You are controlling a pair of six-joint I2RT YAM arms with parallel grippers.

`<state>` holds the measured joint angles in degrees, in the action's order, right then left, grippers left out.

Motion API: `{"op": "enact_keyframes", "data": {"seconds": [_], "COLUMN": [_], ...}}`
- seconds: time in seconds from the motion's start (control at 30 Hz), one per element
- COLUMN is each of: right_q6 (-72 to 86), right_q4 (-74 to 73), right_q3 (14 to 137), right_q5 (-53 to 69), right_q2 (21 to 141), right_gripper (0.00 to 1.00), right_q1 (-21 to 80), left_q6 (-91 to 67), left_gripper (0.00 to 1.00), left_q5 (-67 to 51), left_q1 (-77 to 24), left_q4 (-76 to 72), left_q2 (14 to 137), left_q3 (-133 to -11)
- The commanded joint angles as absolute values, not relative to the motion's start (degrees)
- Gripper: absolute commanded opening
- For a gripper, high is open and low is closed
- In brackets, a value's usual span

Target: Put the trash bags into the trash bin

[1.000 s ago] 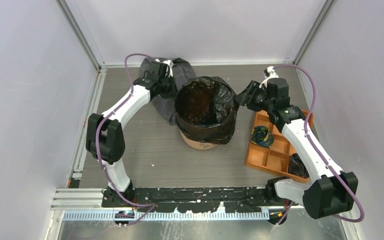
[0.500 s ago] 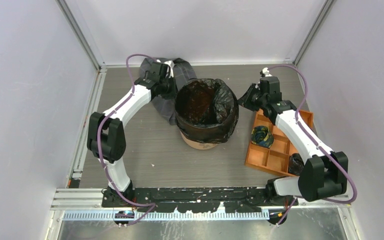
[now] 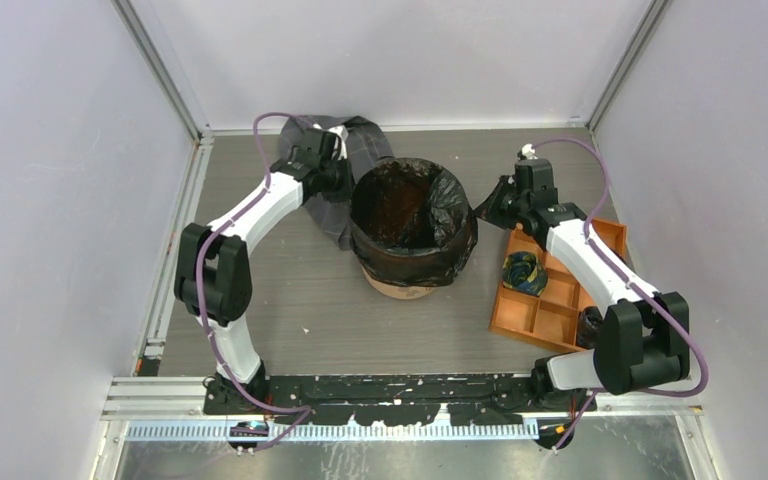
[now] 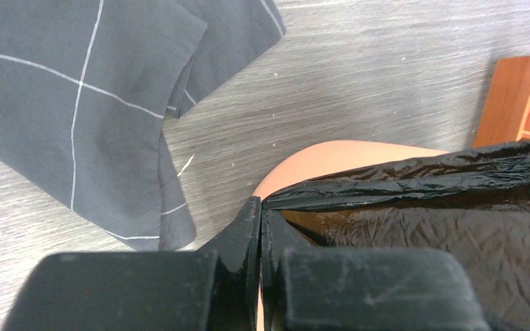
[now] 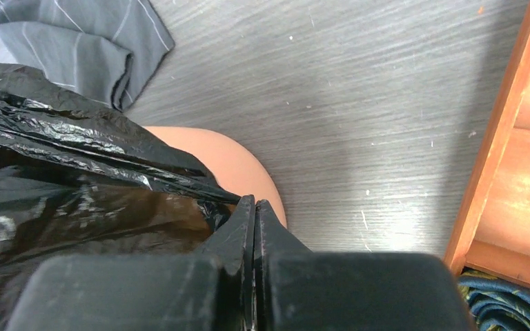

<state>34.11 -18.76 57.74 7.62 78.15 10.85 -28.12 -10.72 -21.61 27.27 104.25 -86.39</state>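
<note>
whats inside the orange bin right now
The trash bag lines the trash bin, its glossy film folded over the rim. The left gripper and right gripper are shut on its edge at opposite sides. The bin's floor is covered by film, so anything beneath is hidden.

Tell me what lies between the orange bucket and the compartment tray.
Only bare grey table, plainest in the right wrist view. There the right fingers pinch the bag at the bucket's edge of that gap.
</note>
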Motion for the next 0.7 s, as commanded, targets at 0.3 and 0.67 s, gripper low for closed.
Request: {"op": "enact_keyframes", "data": {"seconds": [0.3, 0.67], "right_q6": [35.35, 31.41], "right_q4": [-19.32, -37.32], "right_q3": [56.3, 70.75], "right_q5": [7.22, -1.54], "right_q2": [74.53, 69.74], "right_gripper": [0.01, 0.59], "right_q1": [10.64, 10.7], "left_q6": [-30.45, -30.18], "left_gripper": [0.0, 0.0], "left_q5": [-7.93, -8.66], "left_q1": [-21.18, -21.18], "left_q4": [22.53, 22.62], "left_q2": [99.71, 98.93], "left_q3": [-79.58, -79.15]}}
